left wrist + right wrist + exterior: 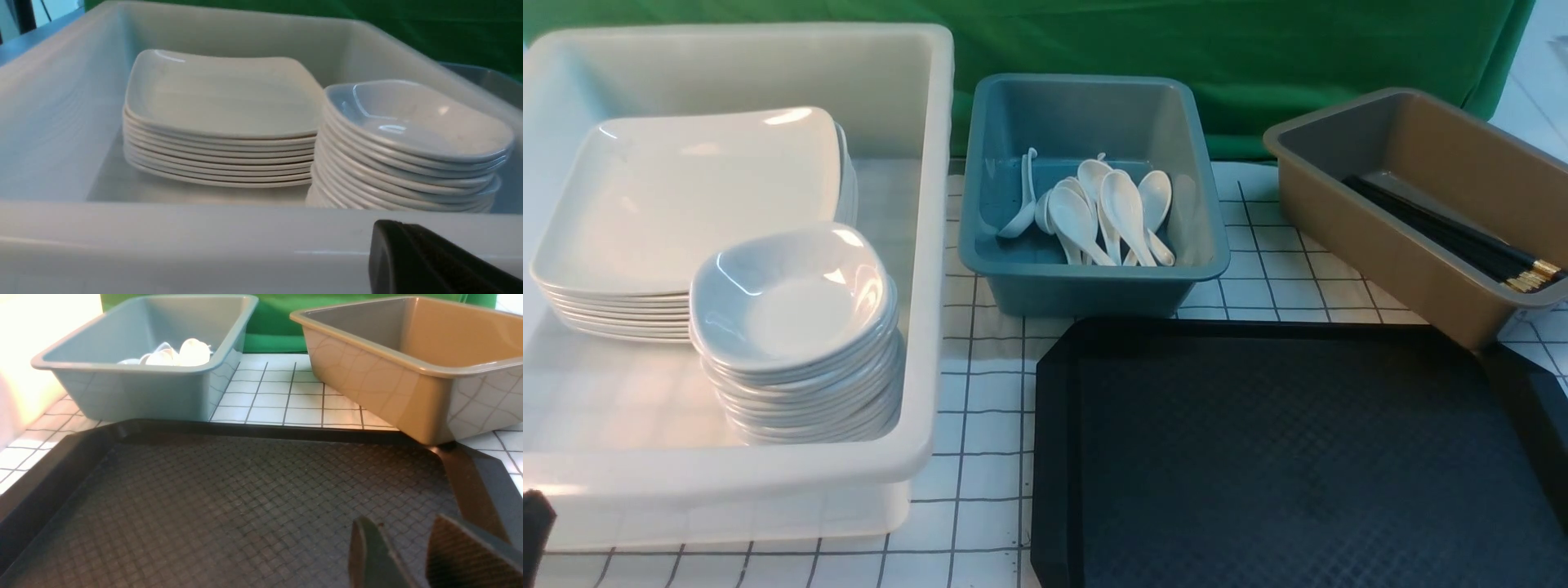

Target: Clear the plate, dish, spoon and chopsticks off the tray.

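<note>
A: Where do the task's things sit?

B: The black tray (1298, 457) lies at the near right of the gridded table (988, 392), its diamond-textured floor bare. The top plate (694, 192) crowns a stack in the far left of the white tub (931, 245), with a stack of small dishes (796, 302) just beside it toward the tub's near wall.

A: And the cutlery?

B: The spoons (1107, 212) lie heaped in the blue tub (1094, 286), just beyond the tray's far edge. The chopsticks (1454, 233) lie in the brown tub (1421, 269), whose near corner overhangs the tray's far right corner.

A: The grippers?

B: The right gripper (408, 555) hovers low over the tray, fingers spread with a gap between them, holding nothing. The left gripper (425, 261) sits just outside the white tub's near wall, fingers pressed together, empty.
</note>
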Controlling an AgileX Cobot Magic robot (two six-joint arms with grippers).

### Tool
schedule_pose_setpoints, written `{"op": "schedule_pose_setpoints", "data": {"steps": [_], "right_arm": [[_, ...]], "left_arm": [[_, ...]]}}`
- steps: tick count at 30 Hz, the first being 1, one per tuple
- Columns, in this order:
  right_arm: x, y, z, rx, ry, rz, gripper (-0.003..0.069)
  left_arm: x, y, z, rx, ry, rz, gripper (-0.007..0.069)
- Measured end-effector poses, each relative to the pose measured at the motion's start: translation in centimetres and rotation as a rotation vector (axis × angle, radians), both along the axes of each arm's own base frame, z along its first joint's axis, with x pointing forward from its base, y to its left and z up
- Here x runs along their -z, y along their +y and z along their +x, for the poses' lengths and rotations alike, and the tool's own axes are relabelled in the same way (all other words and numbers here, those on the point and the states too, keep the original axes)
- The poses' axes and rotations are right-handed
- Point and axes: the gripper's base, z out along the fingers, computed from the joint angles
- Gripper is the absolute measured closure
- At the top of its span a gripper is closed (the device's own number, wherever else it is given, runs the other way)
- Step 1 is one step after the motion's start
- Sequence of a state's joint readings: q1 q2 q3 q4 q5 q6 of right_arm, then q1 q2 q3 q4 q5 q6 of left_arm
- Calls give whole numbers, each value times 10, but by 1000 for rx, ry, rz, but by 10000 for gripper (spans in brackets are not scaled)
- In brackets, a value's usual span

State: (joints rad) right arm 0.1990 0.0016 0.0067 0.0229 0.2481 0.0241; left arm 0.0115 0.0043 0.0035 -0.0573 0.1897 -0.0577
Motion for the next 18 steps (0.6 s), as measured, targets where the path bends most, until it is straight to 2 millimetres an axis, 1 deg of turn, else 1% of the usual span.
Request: {"op": "schedule_pose_setpoints", "data": {"steps": [3,18], "right_arm": [[0,0,0,0,-1,0,425],[0,0,0,0,-1,0,419]], "left_arm": [[5,1,-1,-17,42,23,621],[4,0,-1,5,38,20,620]]}}
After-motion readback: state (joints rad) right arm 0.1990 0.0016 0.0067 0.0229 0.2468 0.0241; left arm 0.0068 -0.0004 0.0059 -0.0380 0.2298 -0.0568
